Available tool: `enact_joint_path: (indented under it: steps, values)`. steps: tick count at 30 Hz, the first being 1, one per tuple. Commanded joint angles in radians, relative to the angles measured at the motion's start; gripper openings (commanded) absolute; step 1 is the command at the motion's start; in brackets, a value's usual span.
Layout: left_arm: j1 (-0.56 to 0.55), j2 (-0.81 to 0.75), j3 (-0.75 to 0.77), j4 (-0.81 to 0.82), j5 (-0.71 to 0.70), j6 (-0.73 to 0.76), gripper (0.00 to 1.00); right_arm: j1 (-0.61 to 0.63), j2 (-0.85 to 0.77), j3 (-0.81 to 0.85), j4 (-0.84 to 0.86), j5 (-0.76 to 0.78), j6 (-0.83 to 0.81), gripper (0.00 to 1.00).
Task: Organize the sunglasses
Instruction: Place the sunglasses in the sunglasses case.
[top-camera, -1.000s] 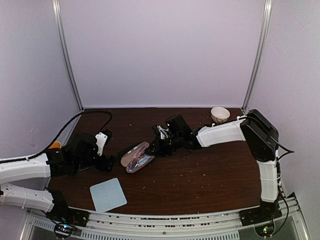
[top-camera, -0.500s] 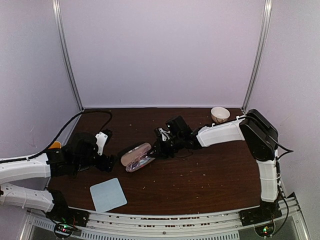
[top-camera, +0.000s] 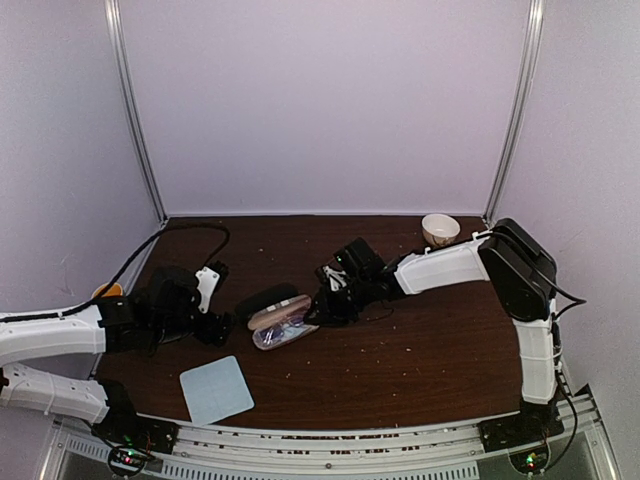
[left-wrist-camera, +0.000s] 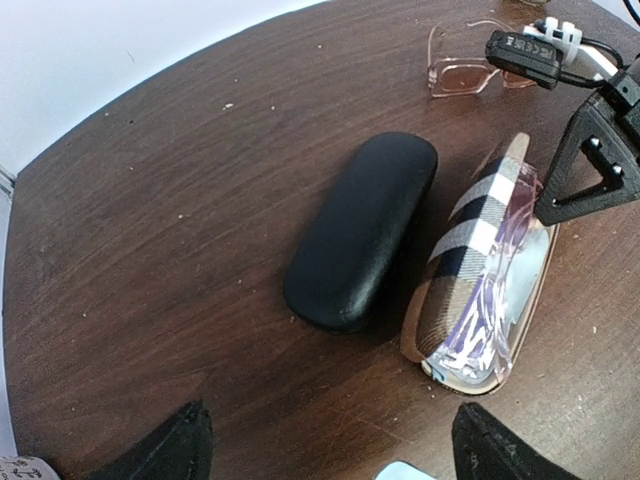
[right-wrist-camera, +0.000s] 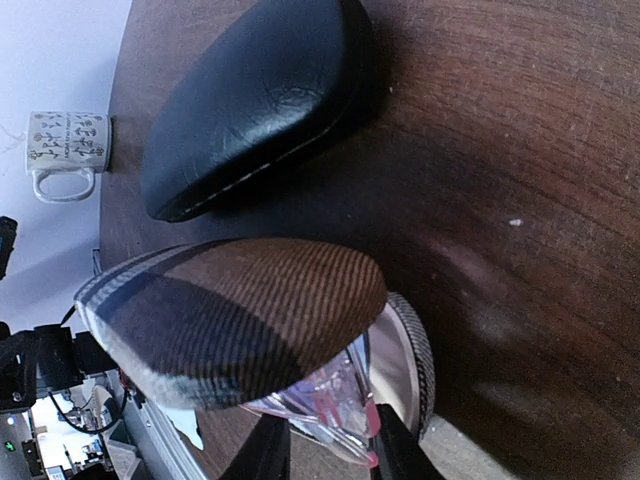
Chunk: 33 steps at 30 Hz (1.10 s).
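done: 1 pair (left-wrist-camera: 505, 285) sits in open plaid case (left-wrist-camera: 450, 265)
todo: 2nd pair (left-wrist-camera: 468, 72) loose on table (left-wrist-camera: 150, 200); black case (left-wrist-camera: 360, 230) shut
left fingers (left-wrist-camera: 175, 445): wide apart, empty
right fingers (right-wrist-camera: 268, 452): slightly parted at cased pair, grip unclear

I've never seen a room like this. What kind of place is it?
Probably a robot lab test booth: plain white walls with metal corner posts close in one dark table, and the left arm and right arm are bolted to its near edge, cables trailing.

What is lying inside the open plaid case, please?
A pair of clear, purplish sunglasses lies in the plaid case; the raised lid covers part of them, but their pink-tipped temple arms can be seen.
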Motion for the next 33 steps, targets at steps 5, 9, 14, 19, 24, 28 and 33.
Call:
enact_joint_path:
  steps: [5,9,14,19,24,28,33]
  values:
    - [0.006,0.013,0.005,0.066,0.017,0.007,0.86,-0.015,-0.038,-0.025,-0.102,0.073,-0.053,0.32]
    - [0.006,0.013,0.004,0.066,0.019,0.005,0.86,-0.018,-0.056,-0.028,-0.132,0.099,-0.073,0.38]
    - [0.006,0.015,0.004,0.07,0.025,0.002,0.86,-0.017,-0.074,-0.032,-0.166,0.116,-0.099,0.44]
    - [0.006,0.018,0.006,0.073,0.026,0.001,0.85,-0.017,-0.101,-0.037,-0.202,0.136,-0.125,0.5]
    - [0.006,0.02,0.008,0.073,0.029,-0.001,0.85,-0.017,-0.132,-0.043,-0.243,0.165,-0.154,0.54]
    - [0.006,0.02,0.007,0.076,0.031,-0.004,0.85,-0.016,-0.158,-0.052,-0.275,0.189,-0.176,0.56]
    - [0.006,0.022,0.008,0.081,0.031,-0.007,0.85,-0.018,-0.195,-0.062,-0.326,0.227,-0.209,0.59]
